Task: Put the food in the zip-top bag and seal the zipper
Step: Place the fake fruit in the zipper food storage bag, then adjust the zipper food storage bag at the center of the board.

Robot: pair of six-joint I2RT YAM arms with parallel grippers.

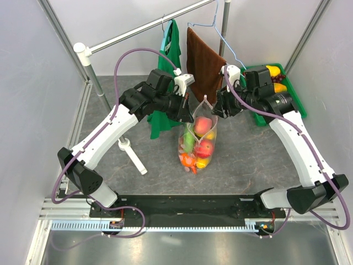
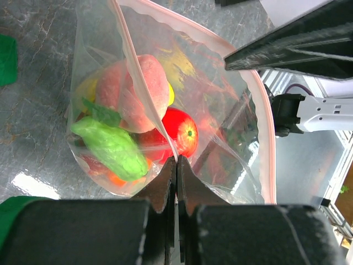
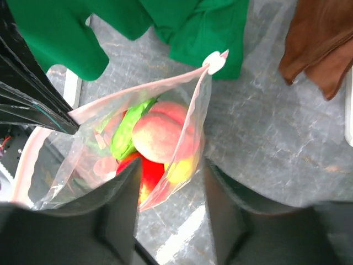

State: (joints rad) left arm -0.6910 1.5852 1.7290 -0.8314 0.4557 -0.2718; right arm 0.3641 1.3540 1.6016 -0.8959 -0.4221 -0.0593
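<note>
I've got my left claw (image 2: 176, 165) pinched tight on the zip-top bag (image 1: 198, 144) rim, bag hanging at its 5 o'clock, my right claw (image 3: 171, 168) gaping astride it

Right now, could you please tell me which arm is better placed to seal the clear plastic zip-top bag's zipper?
Probably right: the right pincer is open and free beside the mouth of the clear plastic zip-top bag, while the left pincer is shut on the pink zipper strip, holding it up.
</note>
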